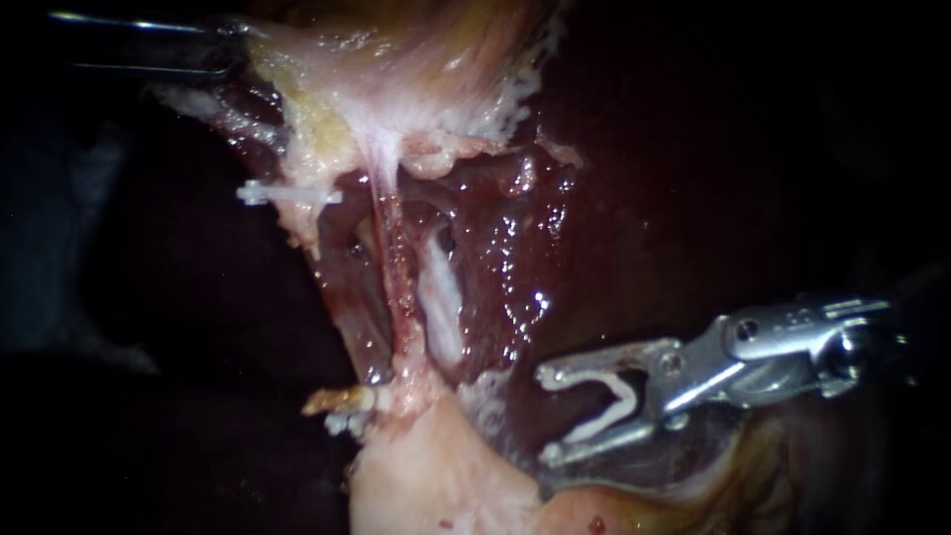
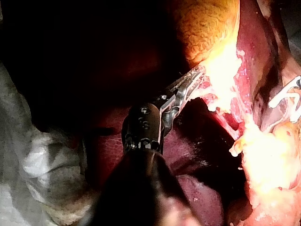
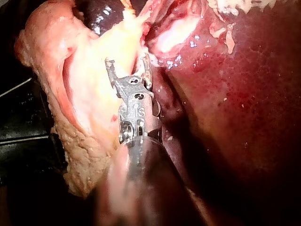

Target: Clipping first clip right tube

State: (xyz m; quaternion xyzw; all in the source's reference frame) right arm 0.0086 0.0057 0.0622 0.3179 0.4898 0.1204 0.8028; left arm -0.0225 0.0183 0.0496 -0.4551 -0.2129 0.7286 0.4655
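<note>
Hovers with the right instrument's jaws cradling an open white clip near the thin, soft, slippery-looking right tube, probably best crossed mid-length, with the left instrument's jaws pinching the gallbladder taut.

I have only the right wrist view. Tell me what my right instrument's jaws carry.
Observer: In the endoscope view the right instrument holds a white loaded clip in its wide-spread jaws, with nothing inside it yet.
Operator: Report my left instrument.
Observer: The left wrist view shows the left instrument with its jaws shut on pale tissue.
Operator: Name any clip already placed.
Observer: In the endoscope view a placed clip sits on the tissue's left edge, below the left instrument.
</note>
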